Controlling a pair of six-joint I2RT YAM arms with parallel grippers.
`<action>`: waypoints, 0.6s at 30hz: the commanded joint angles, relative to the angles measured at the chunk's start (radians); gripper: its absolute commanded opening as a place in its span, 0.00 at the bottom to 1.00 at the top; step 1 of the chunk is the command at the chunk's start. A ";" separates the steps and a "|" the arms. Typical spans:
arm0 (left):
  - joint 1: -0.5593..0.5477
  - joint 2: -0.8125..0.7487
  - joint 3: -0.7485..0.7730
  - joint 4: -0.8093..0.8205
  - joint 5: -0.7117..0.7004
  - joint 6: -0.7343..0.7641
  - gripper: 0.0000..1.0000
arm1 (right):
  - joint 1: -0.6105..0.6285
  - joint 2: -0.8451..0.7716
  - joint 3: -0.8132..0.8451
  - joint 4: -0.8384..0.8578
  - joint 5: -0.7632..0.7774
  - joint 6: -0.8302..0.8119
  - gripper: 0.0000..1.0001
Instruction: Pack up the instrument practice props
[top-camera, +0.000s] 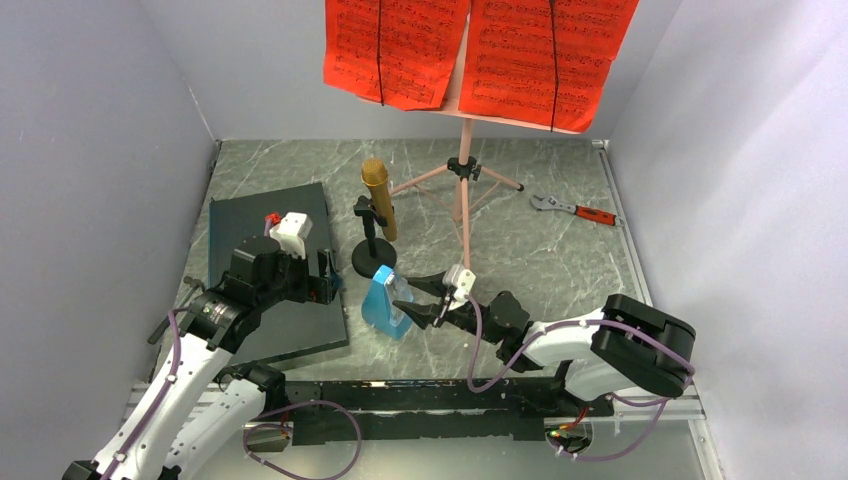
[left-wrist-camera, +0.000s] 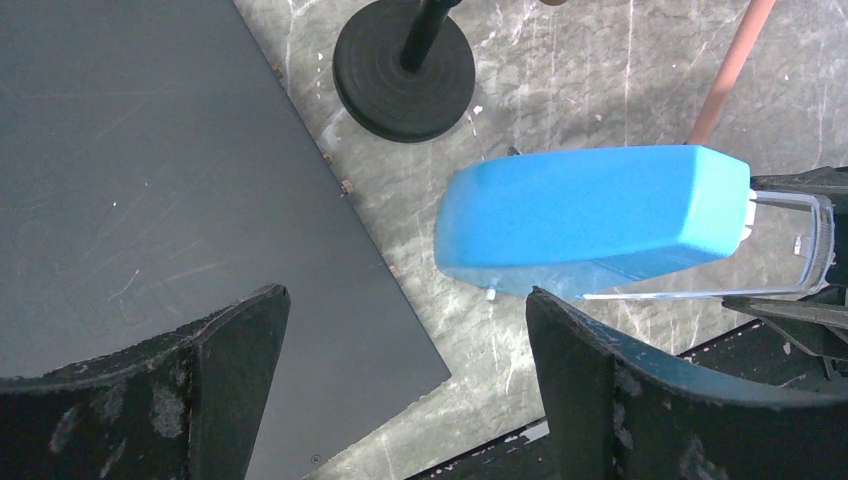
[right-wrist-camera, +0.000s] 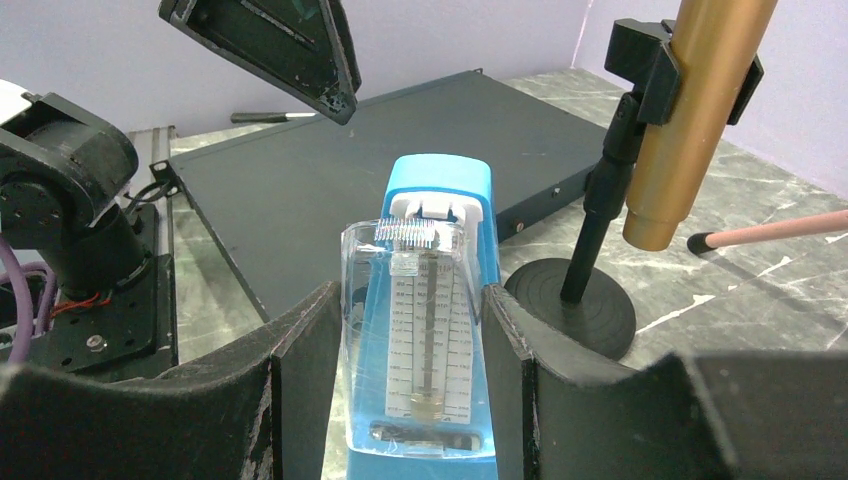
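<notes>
Small blue metronome (top-camera: 385, 303) being gripped by the right gripper (top-camera: 415, 300) near the table's middle.
It is being held upright on the marbled table (top-camera: 560, 270), its clear front clamped between both fingers (right-wrist-camera: 300, 350), just near of the gold microphone (top-camera: 378, 195) and its round black base (top-camera: 373, 258), just right of the dark slab (top-camera: 270, 230). The left gripper (top-camera: 325, 275) is being hung above the slab's near right corner, jaws spread wide.

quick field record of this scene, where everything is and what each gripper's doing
right gripper: jaws against both sides of small blue metronome
left gripper: open, empty, over dark flat slab edge
gold microphone on black round-base stand: upright beside metronome
pink tripod music stand: upright, red sheet-music pages on it
red-handled wrench: far right on marble-pattern table
</notes>
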 joint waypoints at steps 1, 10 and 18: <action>-0.004 -0.002 0.002 0.035 0.020 0.005 0.94 | 0.004 0.004 -0.015 0.027 -0.009 0.005 0.00; -0.005 0.004 0.001 0.046 0.060 0.008 0.94 | 0.004 0.041 -0.009 -0.020 -0.001 0.006 0.00; -0.006 0.051 0.016 0.119 0.172 -0.045 0.94 | 0.002 0.086 0.000 -0.042 -0.012 0.015 0.00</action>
